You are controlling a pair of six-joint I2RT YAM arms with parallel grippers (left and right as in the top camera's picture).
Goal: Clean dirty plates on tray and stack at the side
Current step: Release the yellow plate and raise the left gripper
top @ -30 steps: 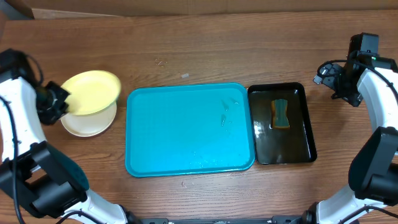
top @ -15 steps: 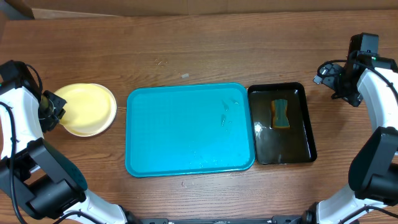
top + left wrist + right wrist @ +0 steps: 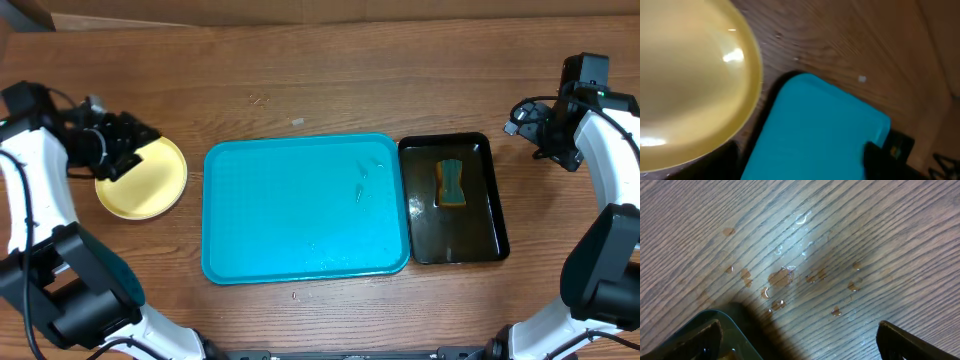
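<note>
Left pincer (image 3: 128, 145) swung rt over yellow plate (image 3: 150, 185), flat beside tray (image 3: 290, 215).

Item 1: pale yellow plate (image 3: 145, 182). Round, flat and glossy, with light glinting on its face. It lies level on a white plate on my left side, at 9 o'clock from the tray and just clear of its rim.

Item 2: tray (image 3: 300, 215). Turquoise-blue plastic, rectangular with rounded corners and a low rim. It lies flat mid-table, long side crosswise, with small wet marks toward its 1 o'clock corner.
</note>
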